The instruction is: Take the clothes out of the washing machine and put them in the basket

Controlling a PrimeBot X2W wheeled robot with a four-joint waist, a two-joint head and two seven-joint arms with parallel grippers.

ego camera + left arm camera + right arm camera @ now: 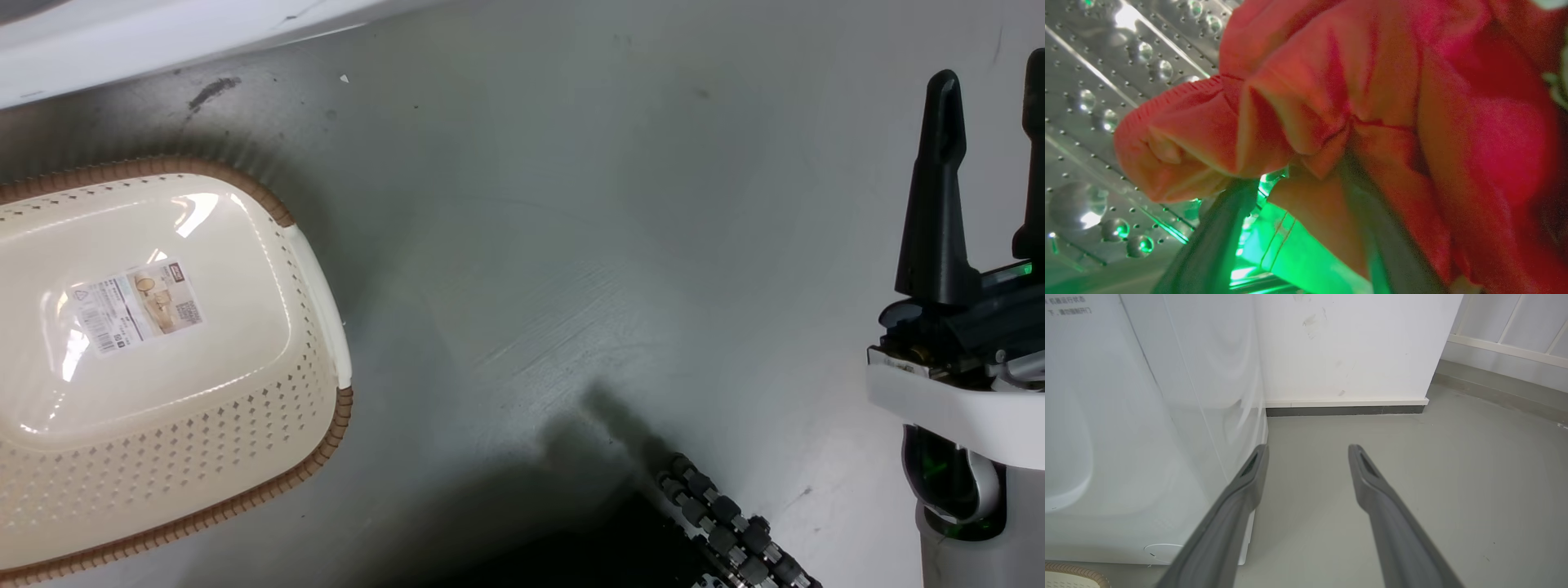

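My left gripper (1300, 174), fingers spread, straddles a fold of the clothes (1372, 102) at twelve o'clock, inside the washing machine (1106, 102). A shallow close could let the cloth slip. The basket (322, 294) sits at nine o'clock in the head view. My right gripper (989, 69) is spread, holding nothing.

The basket (163, 457) sits on grey floor (571, 204), right gripper's (989, 69) fingers apparently apart.

basket (322, 310): mouth unblocked | floor (612, 204): bare between basket and washing machine (82, 49) | drum (1094, 122): clothes (1372, 81) crowd the way
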